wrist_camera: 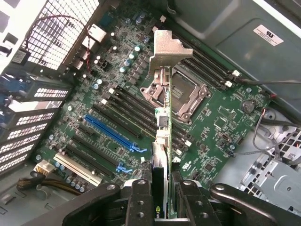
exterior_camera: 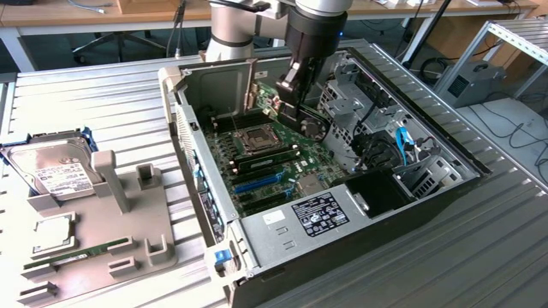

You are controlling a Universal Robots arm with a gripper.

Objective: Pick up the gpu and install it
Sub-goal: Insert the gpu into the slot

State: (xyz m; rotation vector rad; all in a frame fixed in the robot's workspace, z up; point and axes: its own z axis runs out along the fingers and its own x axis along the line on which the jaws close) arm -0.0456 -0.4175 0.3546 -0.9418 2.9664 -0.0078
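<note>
The pick-up looks done and the install is under way but not finished. The open computer case (exterior_camera: 342,212) lies on its side in the middle of the exterior view on the ribbed metal surface (exterior_camera: 102,90), and the arm reaches down into it from the top centre. The claw (wrist_camera: 162,200) pinches the gpu (wrist_camera: 164,122) edge-on between its two fingers, with the card's metal bracket (wrist_camera: 165,49) at the far end from the claw. In the wrist view the card hangs above the motherboard (wrist_camera: 221,127), in line with the CPU socket (wrist_camera: 181,96) and clear of the blue expansion slot (wrist_camera: 113,129), so by my reading it is not yet seated.

Room is tight. The case's rear wall and side rim (exterior_camera: 184,122) close in at the exterior view's left of the arm, and the drive cage (exterior_camera: 347,102) with its cables stands close at the exterior view's right. The parts tray (exterior_camera: 94,256) in the lower left keeps the hard drive (exterior_camera: 56,176) and the memory stick (exterior_camera: 81,253), well apart from the case.
</note>
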